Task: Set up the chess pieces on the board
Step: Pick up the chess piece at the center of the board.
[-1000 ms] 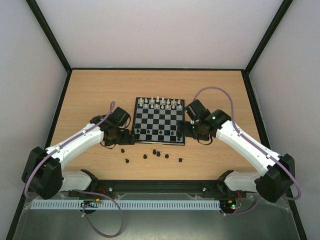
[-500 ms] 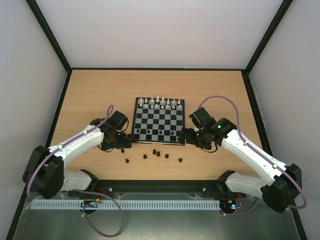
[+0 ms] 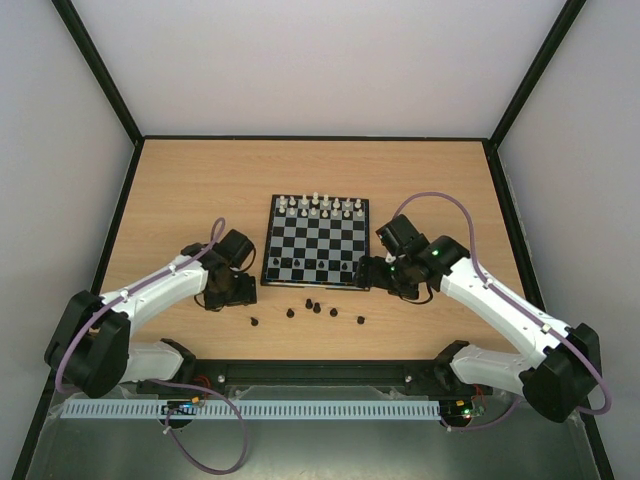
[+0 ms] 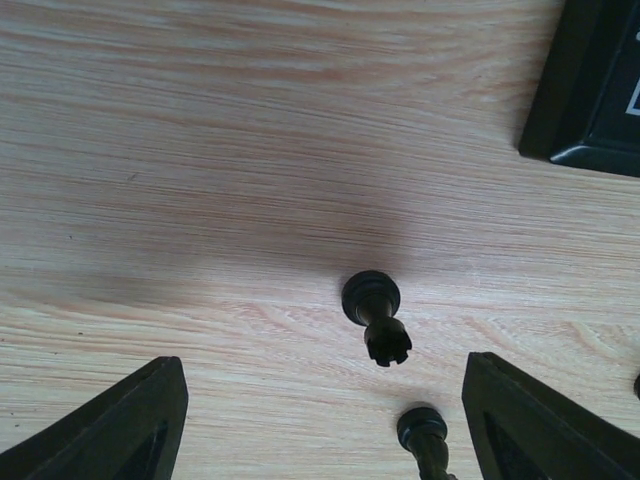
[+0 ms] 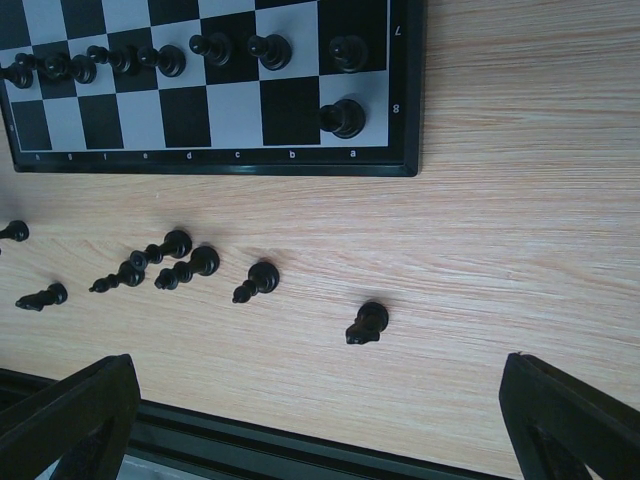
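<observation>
Chess pieces (image 3: 316, 206) in white stand in two rows along the far edge of the board (image 3: 316, 240). Dark ones line its near side, and several more are scattered on the worktop (image 3: 180, 190) just in front of it. The left tool (image 3: 232, 291) hangs over the worktop off the board's near left corner. The right tool (image 3: 372, 272) is at the near right corner.

From the left wrist, the left tool (image 4: 322, 400) has its fingers (image 4: 120, 430) spread wide, holding nothing. One dark piece (image 4: 376, 318) sits on the bare wood between them, and another shows at the lower edge. The board's dark corner (image 4: 575, 90) is at upper right.

From the right wrist, the right tool (image 5: 318, 365) also gapes wide and empty. The board's border (image 5: 300, 163) carries small letters a, b, c, d, e along its near edge and the numbers 7 and 8 down its side. Dark pieces fill rank 7, and one stands on a8 (image 5: 343, 117). Loose dark pieces (image 5: 185, 262) are on the worktop below the board.
</observation>
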Controlling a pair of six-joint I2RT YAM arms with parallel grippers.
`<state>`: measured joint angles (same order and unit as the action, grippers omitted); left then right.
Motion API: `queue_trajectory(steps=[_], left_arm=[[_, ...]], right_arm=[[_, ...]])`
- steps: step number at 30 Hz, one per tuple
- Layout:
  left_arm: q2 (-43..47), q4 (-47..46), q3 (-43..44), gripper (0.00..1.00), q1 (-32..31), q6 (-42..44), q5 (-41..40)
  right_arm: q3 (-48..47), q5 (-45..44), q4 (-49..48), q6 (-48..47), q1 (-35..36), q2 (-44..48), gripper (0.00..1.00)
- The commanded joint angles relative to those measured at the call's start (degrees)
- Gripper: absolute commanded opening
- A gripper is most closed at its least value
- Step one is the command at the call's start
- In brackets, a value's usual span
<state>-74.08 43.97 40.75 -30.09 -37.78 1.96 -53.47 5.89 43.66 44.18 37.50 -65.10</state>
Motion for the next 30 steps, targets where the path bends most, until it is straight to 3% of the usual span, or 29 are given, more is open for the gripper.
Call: queue_trajectory(steps=[1,14,24,30], left_arm=[[-0.6,-0.5,-0.6,0.75,0.2,-1.0,0.9],[-5.1,-2.6,0.7,0.43,0.0,-0.6,1.1],[-8.6,-3.4,2.9,0.29,-0.4,0.0,-0.4],[-8.6,-1.8,4.4,0.10,-0.7,0.4,-1.8]], right_arm=[[1.5,0.9,0.5,0.4,-0.1,-0.4,0.99],[2.8,1.4,-0.2,0.5,-0.1,-0.1,0.99],[3.6,1.6,-0.8,0.5,-0.1,-0.2,0.99],[3.9,1.7,-1.0,0.4,-0.1,-0.2,0.99]])
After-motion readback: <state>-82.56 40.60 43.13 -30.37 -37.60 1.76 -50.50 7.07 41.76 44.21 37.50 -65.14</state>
